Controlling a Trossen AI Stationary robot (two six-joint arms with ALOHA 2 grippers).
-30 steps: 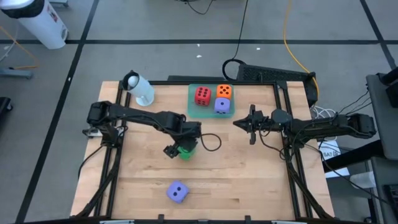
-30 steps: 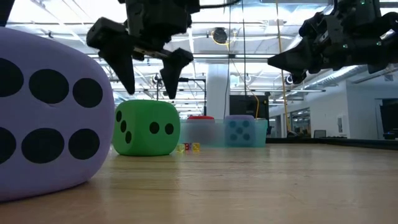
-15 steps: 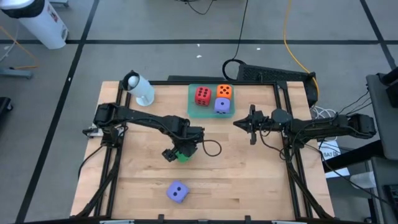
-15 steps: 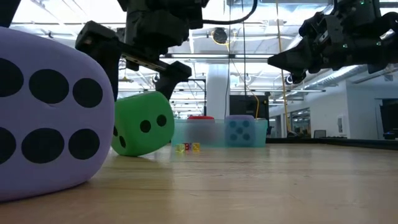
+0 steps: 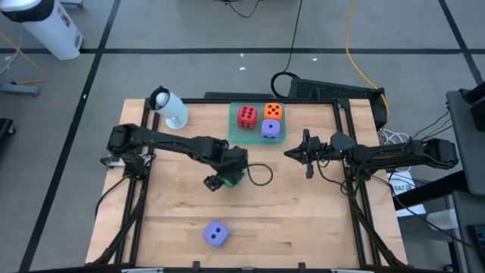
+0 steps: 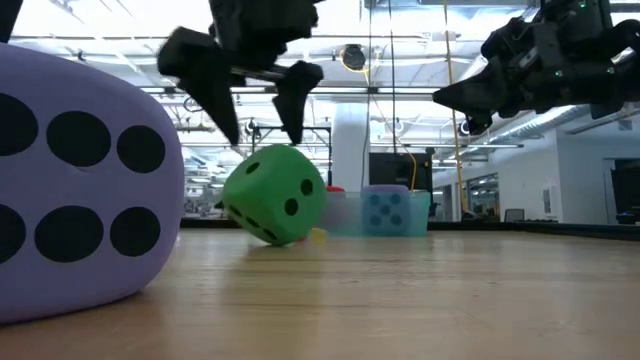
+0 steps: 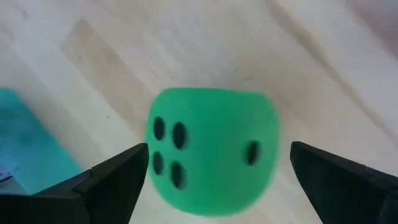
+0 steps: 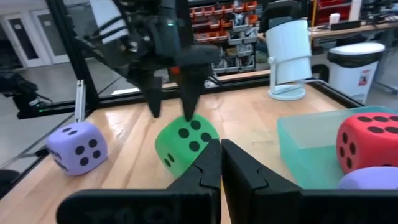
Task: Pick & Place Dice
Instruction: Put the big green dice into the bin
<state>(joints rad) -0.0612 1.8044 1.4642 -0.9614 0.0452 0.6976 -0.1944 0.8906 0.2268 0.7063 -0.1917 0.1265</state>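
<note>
on the wooden table [image 5: 303, 220], the left hand [image 5: 224, 178] hovers wide open and empty over the tilted green die [image 5: 235, 176].

Green tray [image 5: 236, 134] at my table's [image 5: 303, 220] far edge; white cylindrical device [image 5: 171, 108] at far left corner.

Bright overhead light; green die [image 7: 211, 158] motion-blurred up close.
</note>
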